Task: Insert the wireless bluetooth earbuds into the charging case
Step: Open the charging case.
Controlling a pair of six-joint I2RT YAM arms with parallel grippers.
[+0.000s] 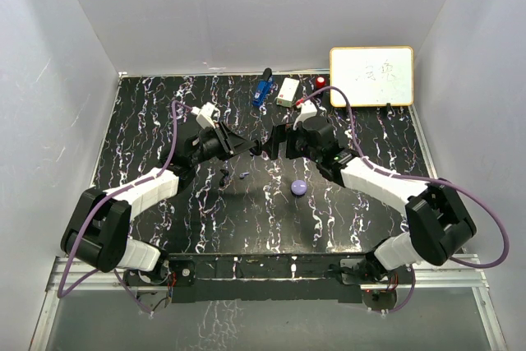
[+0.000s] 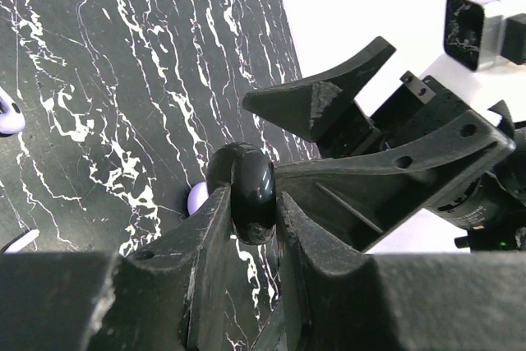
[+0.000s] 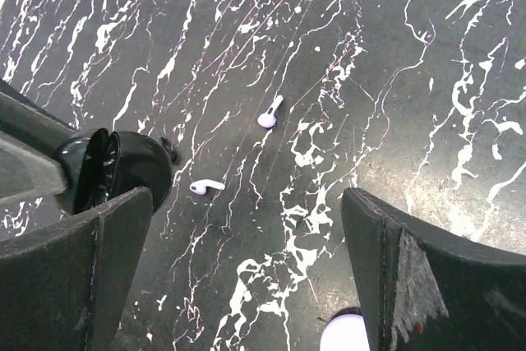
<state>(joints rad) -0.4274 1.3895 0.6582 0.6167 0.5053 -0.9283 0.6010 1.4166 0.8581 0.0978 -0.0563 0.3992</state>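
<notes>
My left gripper is shut on a glossy black round charging case, holding it on edge above the table; the case also shows in the right wrist view. My right gripper is open and empty, its fingers right beside the case. Two lavender earbuds lie on the black marbled table below. One shows in the top view. A small black piece lies by the case. A lavender puck sits near the right gripper.
At the back of the table stand a blue gadget, a white box, a red cylinder and a whiteboard. White walls close in the table on three sides.
</notes>
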